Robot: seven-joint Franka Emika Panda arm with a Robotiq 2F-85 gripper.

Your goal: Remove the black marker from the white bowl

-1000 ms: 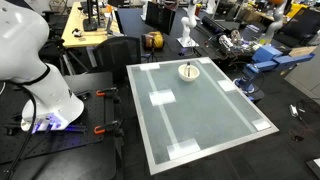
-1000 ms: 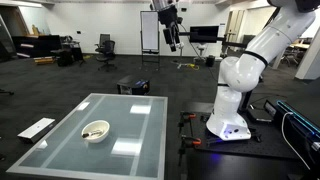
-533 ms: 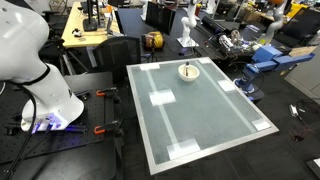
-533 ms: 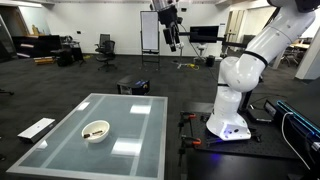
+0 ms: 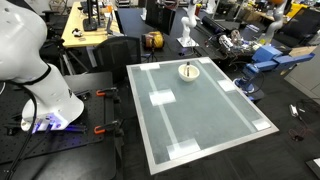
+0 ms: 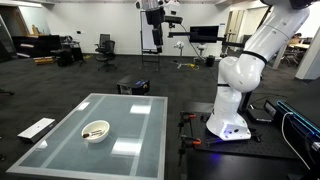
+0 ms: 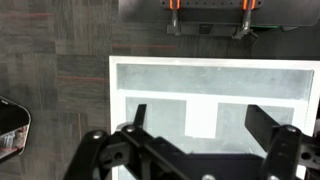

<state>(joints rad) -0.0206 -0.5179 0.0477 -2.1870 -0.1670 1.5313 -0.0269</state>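
Observation:
The white bowl (image 5: 188, 71) sits near the far edge of the glass table, and in the exterior view from the other side (image 6: 96, 130) it is slightly left of the middle. The black marker (image 5: 189, 69) lies inside it, also visible as a dark stick (image 6: 94, 129). My gripper (image 6: 155, 12) hangs high above the floor, far from the bowl. In the wrist view the gripper (image 7: 200, 112) is open and empty, looking down on the table. The bowl and marker are out of the wrist view.
The glass table (image 5: 215, 125) carries flat white tape patches (image 5: 161, 98), one of which shows in the wrist view (image 7: 203, 128). The white robot base (image 5: 45, 95) stands beside the table (image 6: 232, 110). Desks, chairs and equipment surround the area.
In an exterior view the gripper has shifted slightly to the left near the ceiling. The bowl and marker have not moved.

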